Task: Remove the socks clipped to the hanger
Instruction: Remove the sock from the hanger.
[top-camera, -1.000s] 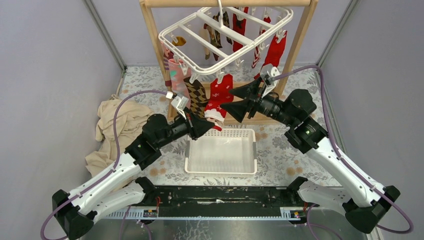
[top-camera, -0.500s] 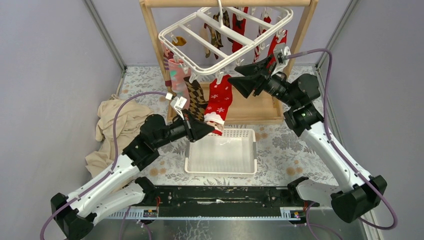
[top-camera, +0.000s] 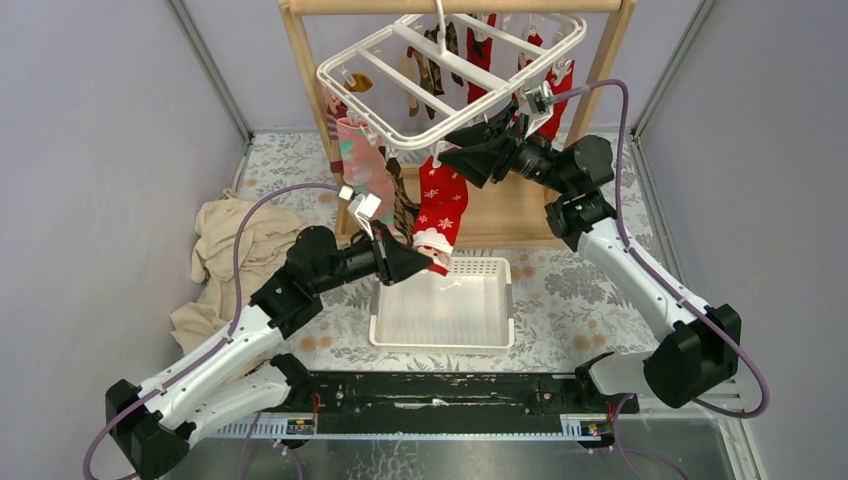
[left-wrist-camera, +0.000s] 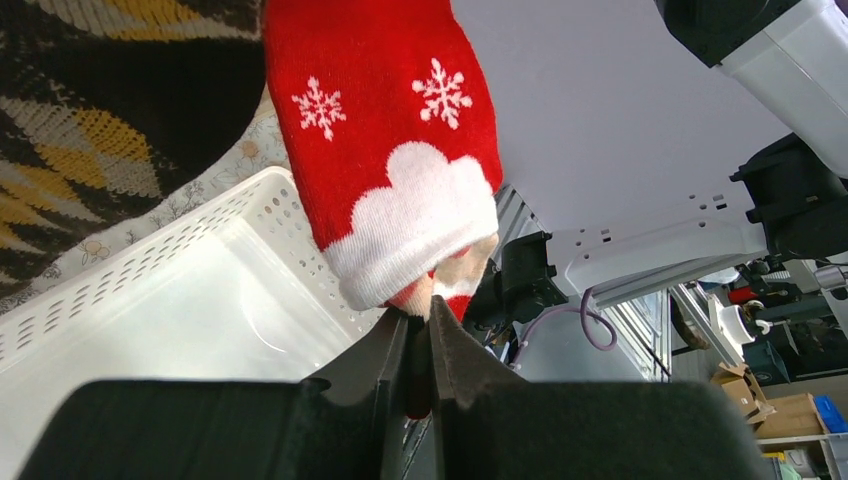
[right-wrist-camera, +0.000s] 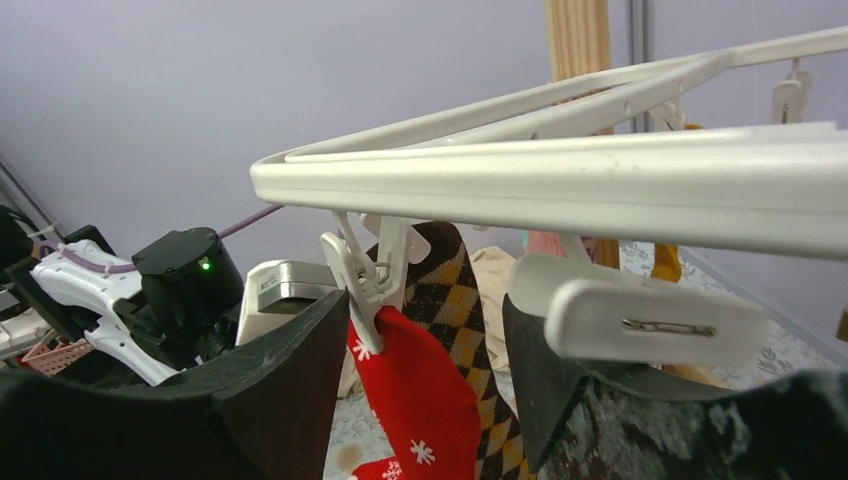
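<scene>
Red, soft and light, the snowflake sock (top-camera: 441, 203) is hanging limp from a clip (right-wrist-camera: 364, 281) under the near rail of the hanger (top-camera: 352, 92), so you are pinching its lower end with the left gripper (left-wrist-camera: 418, 328) clamped on it, while the right gripper (right-wrist-camera: 425, 335) is holding its fingers apart around that clip.

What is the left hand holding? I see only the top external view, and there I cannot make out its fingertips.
Observer: In the left wrist view, the left hand is shut on the lower end of the red snowflake sock.
Operator: Is the right hand on the clip?
Observer: In the right wrist view, the right hand is open; the clip holding that sock stands between its fingers, not squeezed.
</scene>
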